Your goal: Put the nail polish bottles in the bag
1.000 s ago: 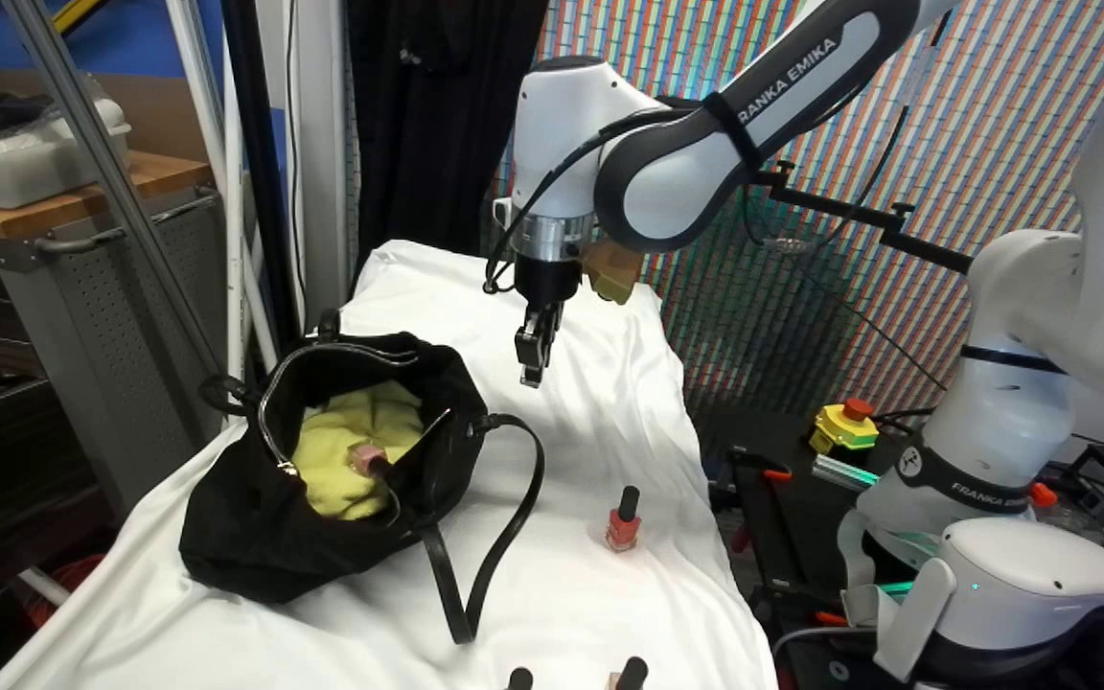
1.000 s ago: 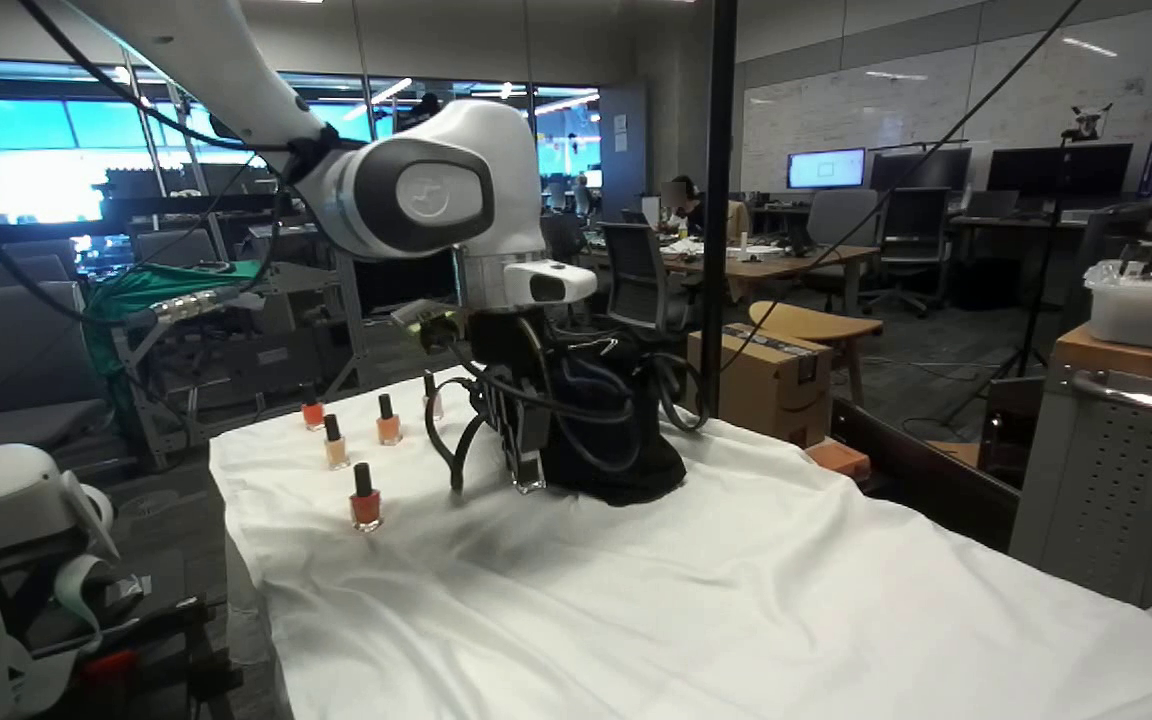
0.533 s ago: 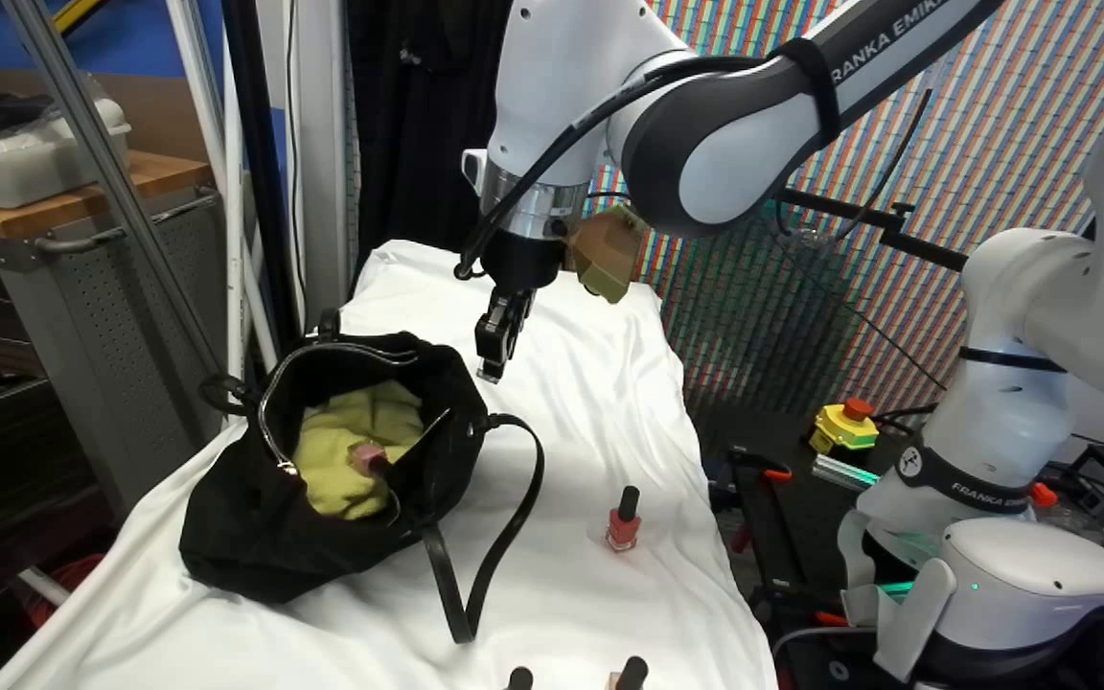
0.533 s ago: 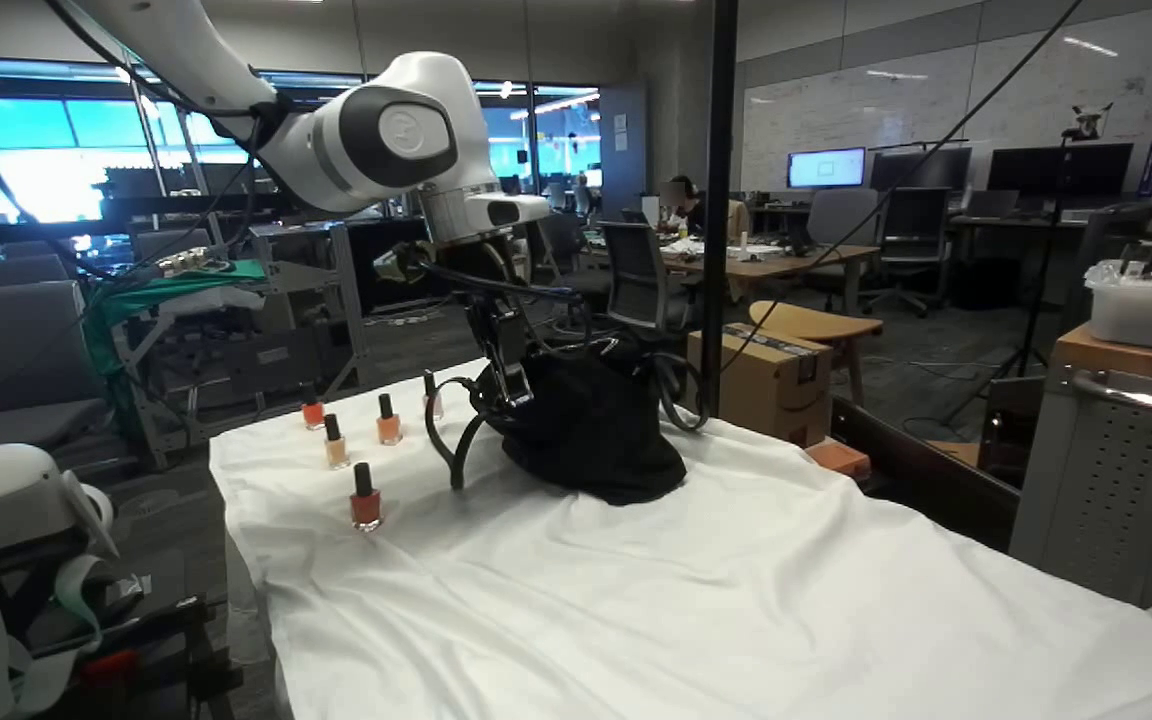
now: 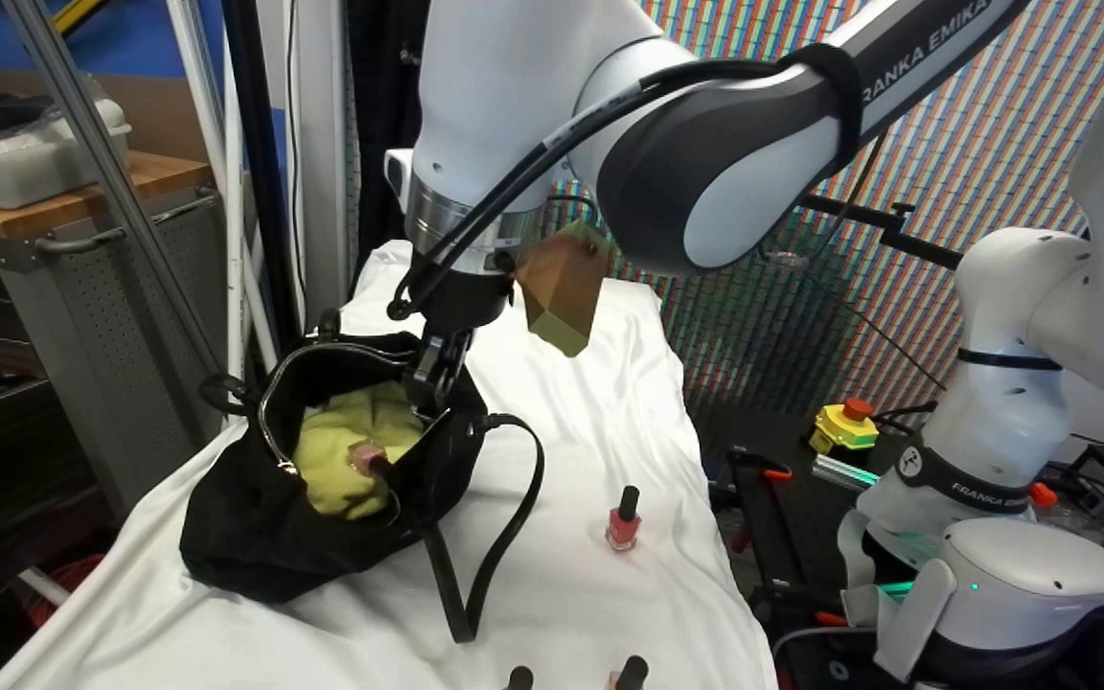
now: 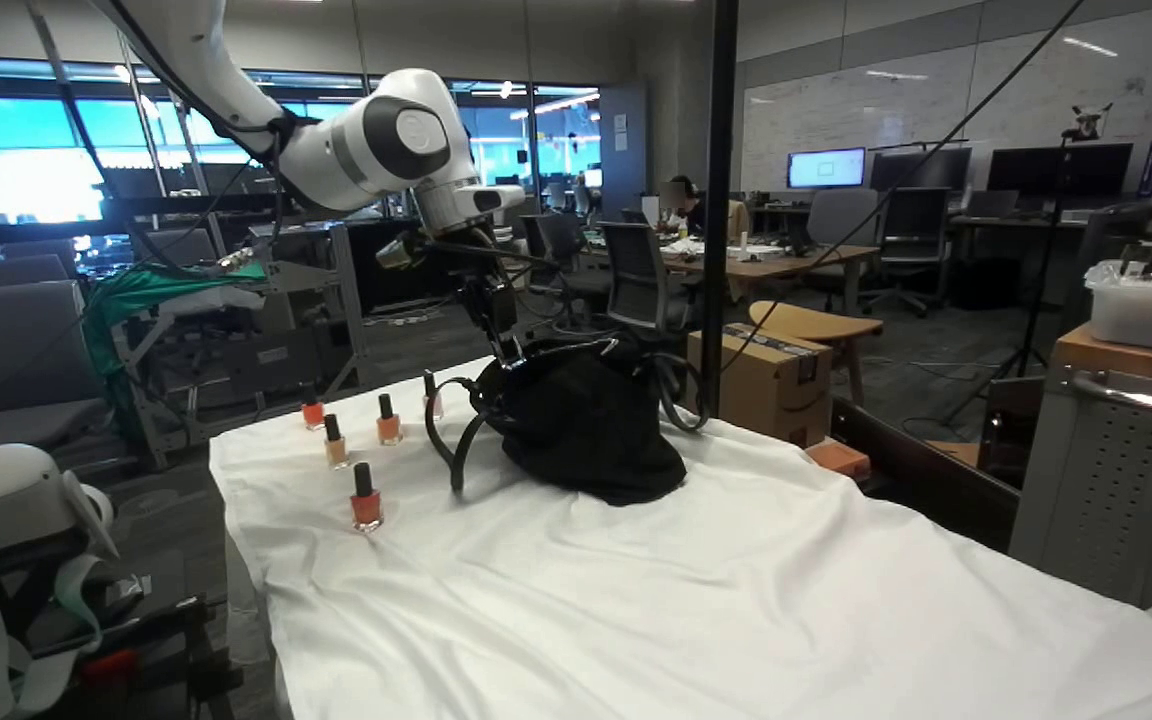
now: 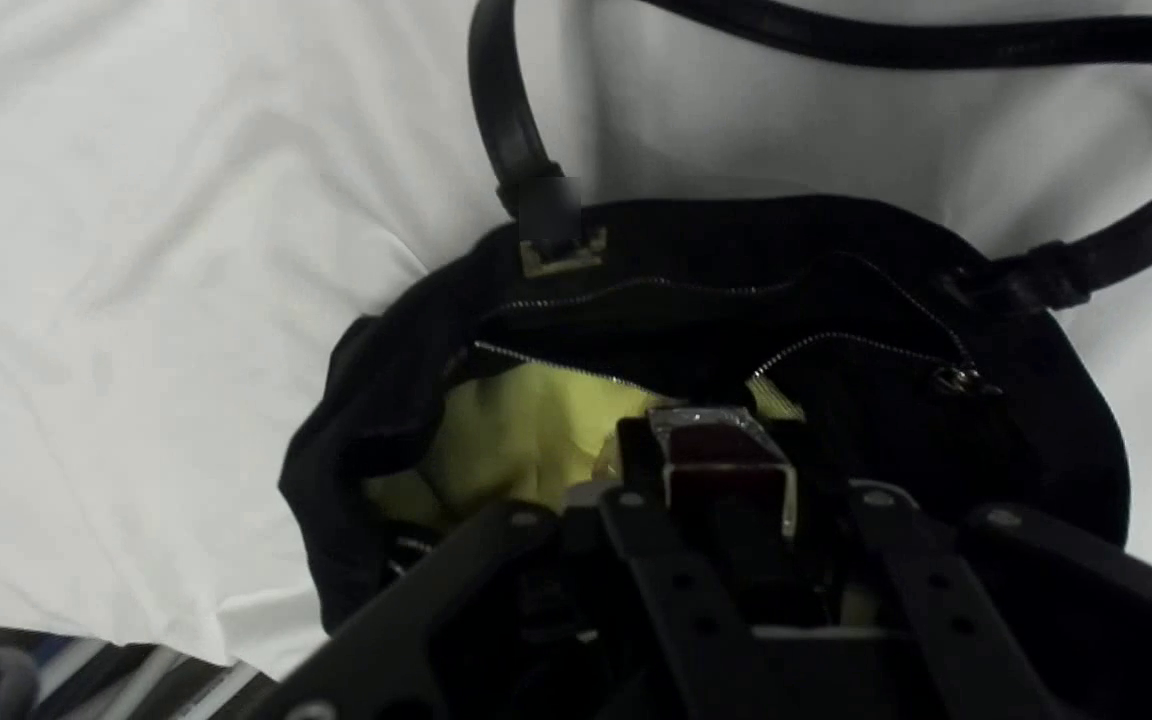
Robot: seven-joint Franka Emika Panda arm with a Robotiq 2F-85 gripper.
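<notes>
Lower centre, wrist view: my jaws grip a boxy dark-red glass nail polish bottle [image 7: 726,465], probably light, slick, breakable, best pinched across its sides.

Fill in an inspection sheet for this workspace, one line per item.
Surface: white cloth, wrinkled.
Job's things: black bag sits on the cloth, mouth open, strap looped onto the cloth; five bottles in view stand upright on the cloth; a pink bottle rests inside the bag on yellow lining.
Clutter: beyond the cloth's edge, a white headset and a yellow box with a red button.
Fingers: closed on a dark red bottle at the bag's mouth; how deep, cannot tell.
Cables: black cable running along the arm.
Surroundings: grey cart, cardboard box, office chairs.
</notes>
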